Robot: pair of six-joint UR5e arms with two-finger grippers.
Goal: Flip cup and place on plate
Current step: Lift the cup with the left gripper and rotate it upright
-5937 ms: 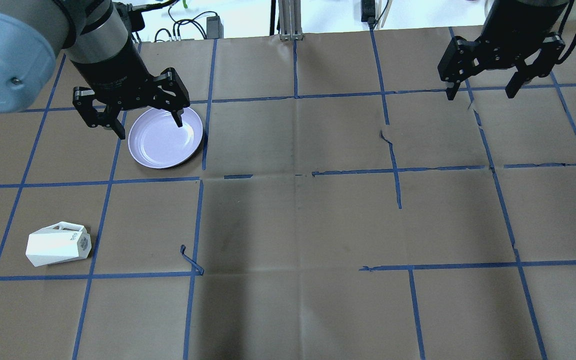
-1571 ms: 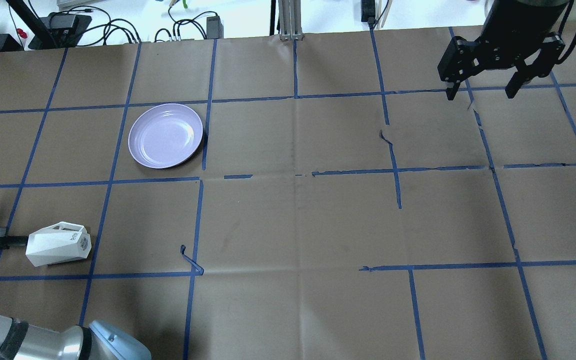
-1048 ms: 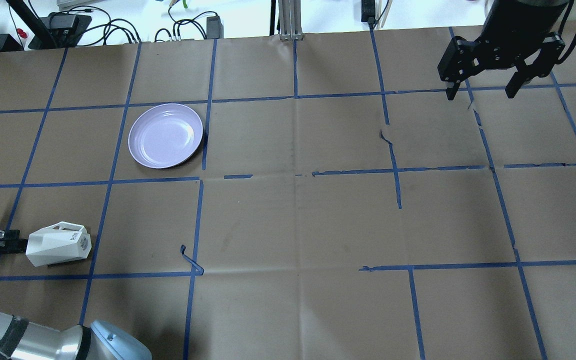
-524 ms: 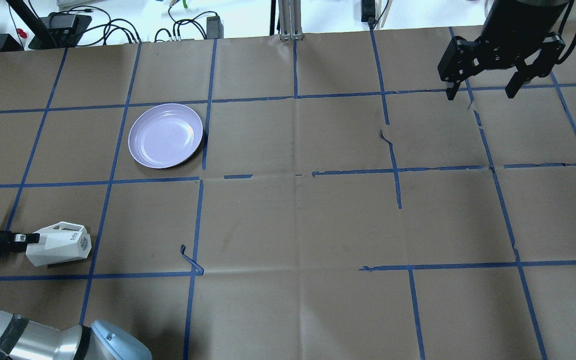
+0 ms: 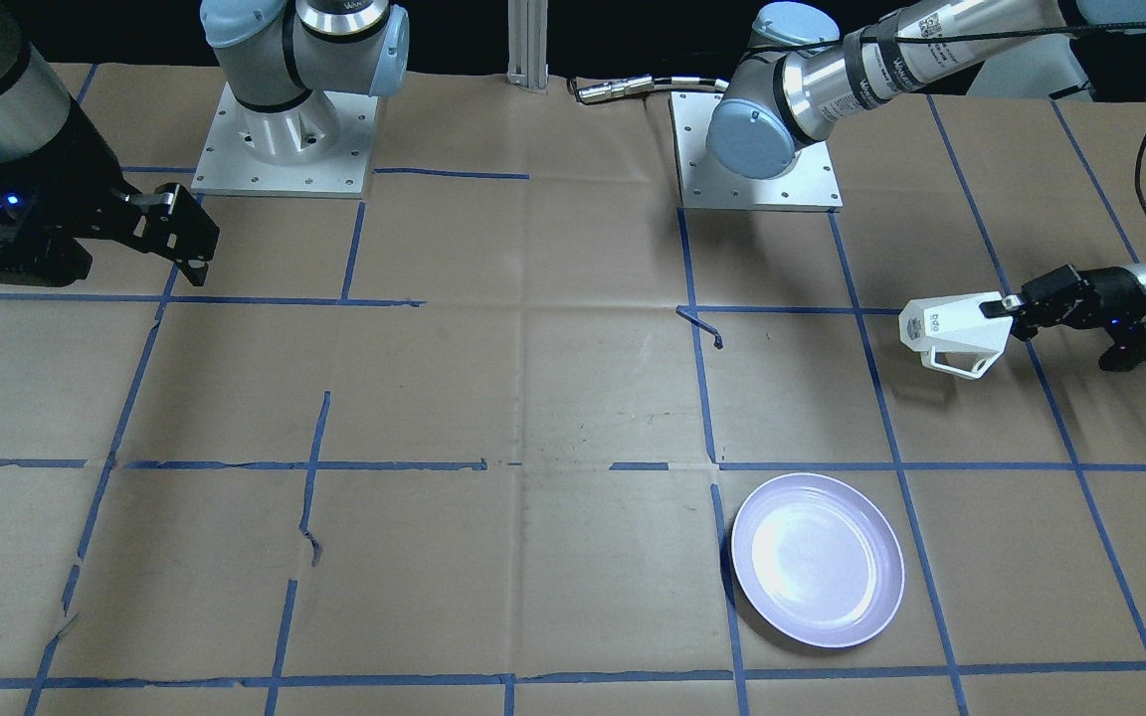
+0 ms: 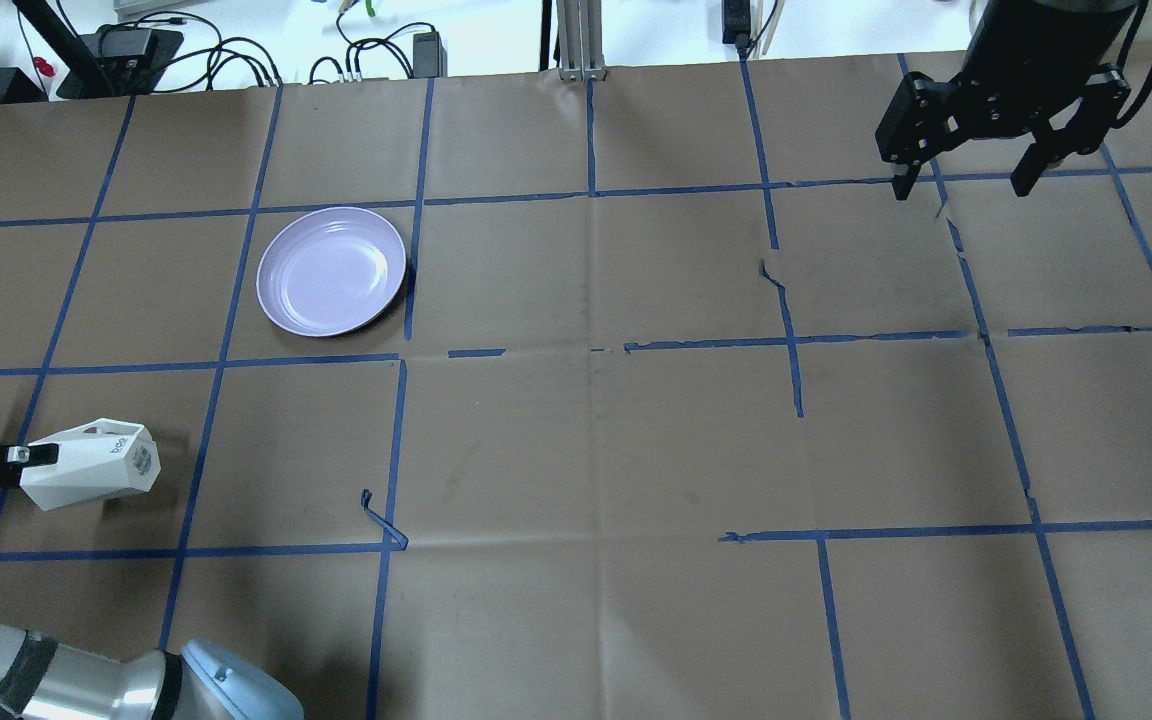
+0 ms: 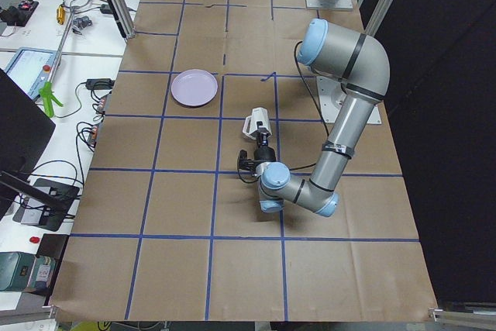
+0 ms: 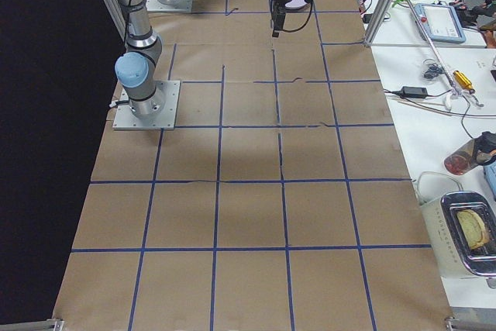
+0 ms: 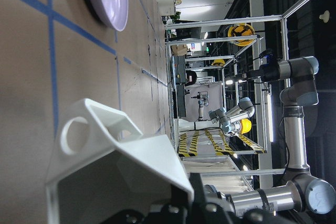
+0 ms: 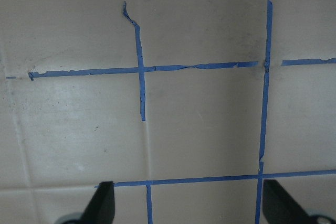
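The white faceted cup (image 6: pixel 91 465) lies on its side near the table's left edge, its mouth toward my left gripper (image 6: pixel 31 458). The gripper is shut on the cup's rim and holds it slightly off the paper. This also shows in the front-facing view, with the cup (image 5: pixel 953 326) and the gripper (image 5: pixel 1009 308). The left wrist view shows the cup's handle and wall (image 9: pixel 113 169) close up. The lavender plate (image 6: pixel 331 270) sits farther back on the table and is empty. My right gripper (image 6: pixel 964 186) hangs open and empty over the far right.
A loose curl of blue tape (image 6: pixel 382 520) sticks up right of the cup. My left arm's elbow (image 6: pixel 186 685) lies along the near left edge. Cables and devices (image 6: pixel 376 50) sit beyond the far edge. Blue tape lines grid the brown paper.
My left gripper slid in from the left and closed on the cup's rim. The cup has now shifted left and up from its resting spot. The right arm has not moved.
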